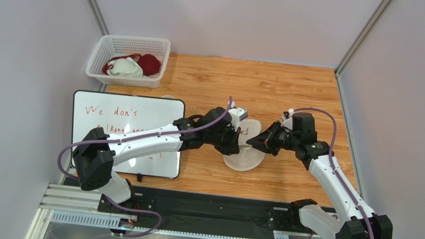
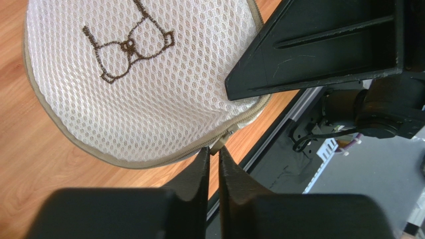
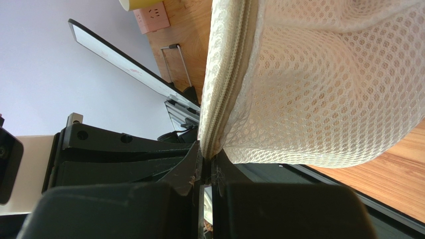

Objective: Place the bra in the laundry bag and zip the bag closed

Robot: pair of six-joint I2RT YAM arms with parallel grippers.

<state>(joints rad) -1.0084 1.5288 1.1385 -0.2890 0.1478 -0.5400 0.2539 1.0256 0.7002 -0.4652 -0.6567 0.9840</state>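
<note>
Top external view first: a wooden table (image 1: pixel 293 86) boxed in by pale grey walls (image 1: pixel 235 17). In the far left corner is a white lattice basket (image 1: pixel 106 49) with a dark red garment (image 1: pixel 150 63) and a white garment (image 1: pixel 125 68) in it. A whiteboard (image 1: pixel 140 110) with red writing lies on the left. Dead centre, the laundry bag (image 1: pixel 244 160) sits on the wood, with both arms meeting over it.

Now the left wrist view, and here's what the overhead misses: the brown bra drawing (image 2: pixel 127 47) on the mesh, and the left gripper (image 2: pixel 213 152) closed, its tips by the little zip pull (image 2: pixel 218 145) at the bag's rim.

Right wrist view: the right gripper (image 3: pixel 207 162) is squeezed tight on the rim beside the zip (image 3: pixel 227 89), with a pinkish socket (image 3: pixel 149 15) up on the wood. Whether the bra is inside, the mesh won't let me tell
</note>
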